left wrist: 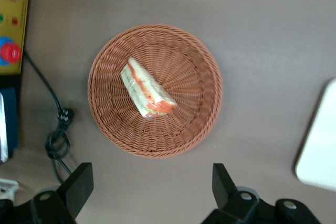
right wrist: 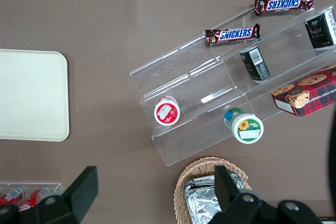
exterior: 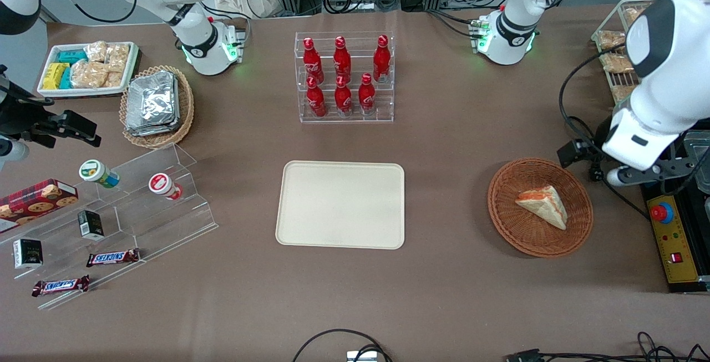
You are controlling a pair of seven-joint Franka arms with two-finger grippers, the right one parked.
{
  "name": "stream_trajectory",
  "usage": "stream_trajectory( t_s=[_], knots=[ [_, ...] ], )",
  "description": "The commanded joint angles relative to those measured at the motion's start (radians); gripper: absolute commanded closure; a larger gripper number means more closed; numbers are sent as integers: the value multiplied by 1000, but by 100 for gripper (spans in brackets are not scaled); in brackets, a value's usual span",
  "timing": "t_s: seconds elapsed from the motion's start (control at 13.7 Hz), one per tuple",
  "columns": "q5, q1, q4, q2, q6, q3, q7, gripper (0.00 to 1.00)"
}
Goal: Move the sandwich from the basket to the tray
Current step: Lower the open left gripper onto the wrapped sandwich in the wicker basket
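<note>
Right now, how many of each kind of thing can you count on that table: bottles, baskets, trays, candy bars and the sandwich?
Red bottles: 6
Wicker baskets: 2, the reddish-brown basket and the tan basket
Trays: 2, the cream tray and the white snack tray
Snickers bars: 2
Sandwich: 1, lying in the reddish-brown basket
Total: 13
The open gripper hovers above that basket.

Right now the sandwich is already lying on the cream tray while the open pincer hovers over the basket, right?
Not quite. The front view shows the sandwich lying in the basket; the tray holds nothing. The open pincer does hover over the basket.
</note>
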Motion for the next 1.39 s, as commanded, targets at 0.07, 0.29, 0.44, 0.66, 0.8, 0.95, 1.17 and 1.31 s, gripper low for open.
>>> stream_trajectory(
  t_s=[0.07, 0.29, 0.44, 0.66, 0.8, 0.95, 1.17, 1.31],
  knots=[
    [38, 1, -90, 75, 162, 5, -423, 0],
    [40, 2, -148, 133, 268, 19, -578, 0],
    [35, 2, -185, 176, 334, 46, -583, 0],
    [21, 2, -275, 201, 437, 62, -616, 0],
    [20, 2, -302, 225, 512, 62, -632, 0],
    [17, 1, -302, 254, 541, 60, -644, 1],
    [17, 1, -299, 251, 541, 60, -635, 62],
    [24, -7, -288, 254, 529, 60, -622, 100]
  ],
)
